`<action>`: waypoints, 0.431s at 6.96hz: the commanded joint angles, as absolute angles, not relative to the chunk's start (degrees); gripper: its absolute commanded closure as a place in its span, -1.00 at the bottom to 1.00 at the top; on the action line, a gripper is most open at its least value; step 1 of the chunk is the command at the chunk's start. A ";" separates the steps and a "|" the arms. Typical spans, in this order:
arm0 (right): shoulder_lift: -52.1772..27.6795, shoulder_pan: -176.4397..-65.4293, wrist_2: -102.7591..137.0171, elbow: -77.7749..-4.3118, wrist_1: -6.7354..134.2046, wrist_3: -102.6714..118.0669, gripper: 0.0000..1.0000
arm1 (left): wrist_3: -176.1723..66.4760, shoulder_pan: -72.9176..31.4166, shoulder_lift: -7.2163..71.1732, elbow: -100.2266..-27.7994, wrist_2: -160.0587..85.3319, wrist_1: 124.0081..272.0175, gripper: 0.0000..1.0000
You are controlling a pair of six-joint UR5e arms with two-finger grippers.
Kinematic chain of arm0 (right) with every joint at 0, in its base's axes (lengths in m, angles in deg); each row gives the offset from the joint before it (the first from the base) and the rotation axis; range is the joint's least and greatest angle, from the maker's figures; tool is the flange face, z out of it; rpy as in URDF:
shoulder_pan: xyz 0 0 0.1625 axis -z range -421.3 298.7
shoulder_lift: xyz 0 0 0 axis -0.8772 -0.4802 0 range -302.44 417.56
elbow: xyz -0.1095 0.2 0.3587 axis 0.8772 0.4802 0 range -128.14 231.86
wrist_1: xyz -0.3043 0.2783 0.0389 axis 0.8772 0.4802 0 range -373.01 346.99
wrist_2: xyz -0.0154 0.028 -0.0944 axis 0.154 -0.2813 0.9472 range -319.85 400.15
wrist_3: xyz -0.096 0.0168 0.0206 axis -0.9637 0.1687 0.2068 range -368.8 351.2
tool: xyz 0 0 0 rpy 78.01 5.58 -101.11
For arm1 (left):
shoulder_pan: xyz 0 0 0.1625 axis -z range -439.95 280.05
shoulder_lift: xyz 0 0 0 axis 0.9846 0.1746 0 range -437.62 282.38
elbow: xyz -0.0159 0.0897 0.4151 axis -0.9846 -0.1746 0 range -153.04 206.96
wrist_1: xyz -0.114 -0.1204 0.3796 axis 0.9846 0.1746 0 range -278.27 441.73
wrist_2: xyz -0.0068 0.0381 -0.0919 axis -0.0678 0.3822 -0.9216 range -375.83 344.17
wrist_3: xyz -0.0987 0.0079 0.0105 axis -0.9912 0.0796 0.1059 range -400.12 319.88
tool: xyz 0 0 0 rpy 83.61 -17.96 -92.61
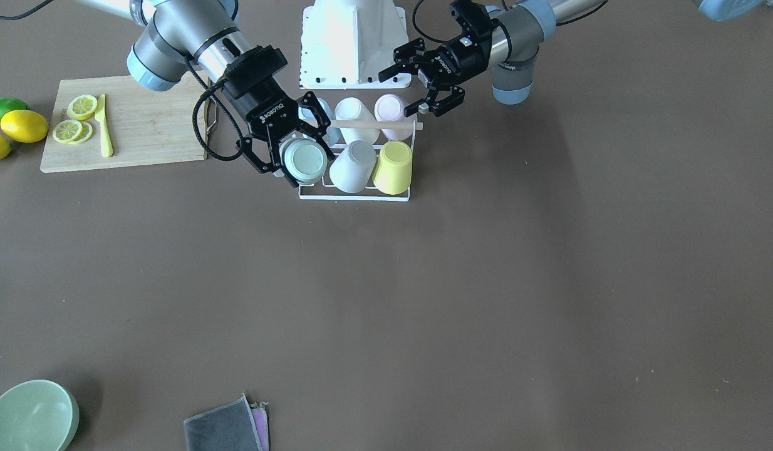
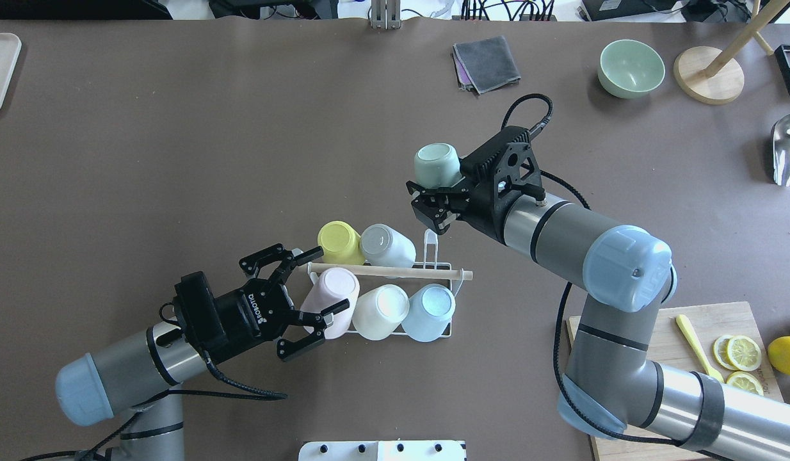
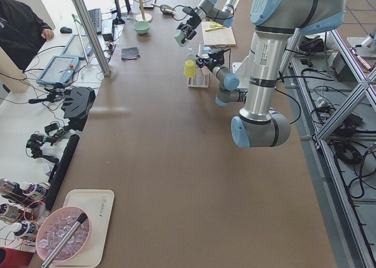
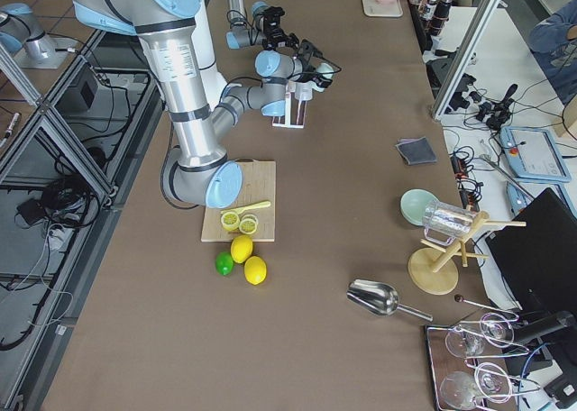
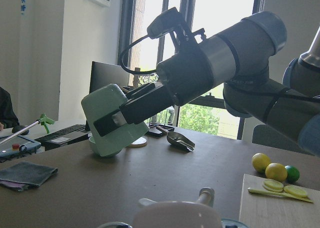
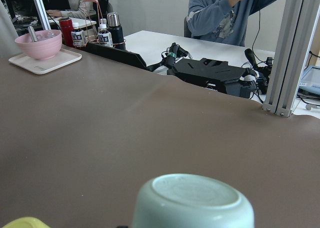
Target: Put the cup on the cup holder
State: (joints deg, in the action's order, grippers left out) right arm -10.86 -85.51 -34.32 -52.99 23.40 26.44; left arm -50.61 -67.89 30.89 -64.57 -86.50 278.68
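My right gripper is shut on a pale green cup and holds it tilted in the air, just past the far right end of the cup holder. The cup also shows in the front view and in both wrist views. The holder is a white wire rack with a wooden rod and carries several cups upside down: yellow, grey, pink, white, light blue. One upright prong by the held cup is bare. My left gripper is open at the pink cup, not closed on it.
A wooden cutting board with lemon slices and a yellow knife lies by my right arm, with lemons and a lime beside it. A green bowl, a grey cloth, a wooden stand and a metal scoop lie at the far side.
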 commanded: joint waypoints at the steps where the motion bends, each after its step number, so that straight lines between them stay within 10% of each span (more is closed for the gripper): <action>1: -10.91 -83.63 -32.89 -53.17 23.55 26.53 1.00 | -50.14 -67.91 30.67 -64.54 -86.23 278.96 -0.97; 3: -10.91 -82.75 -32.80 -52.99 23.55 26.70 1.00 | -50.57 -67.73 29.79 -67.77 -86.23 276.26 -0.97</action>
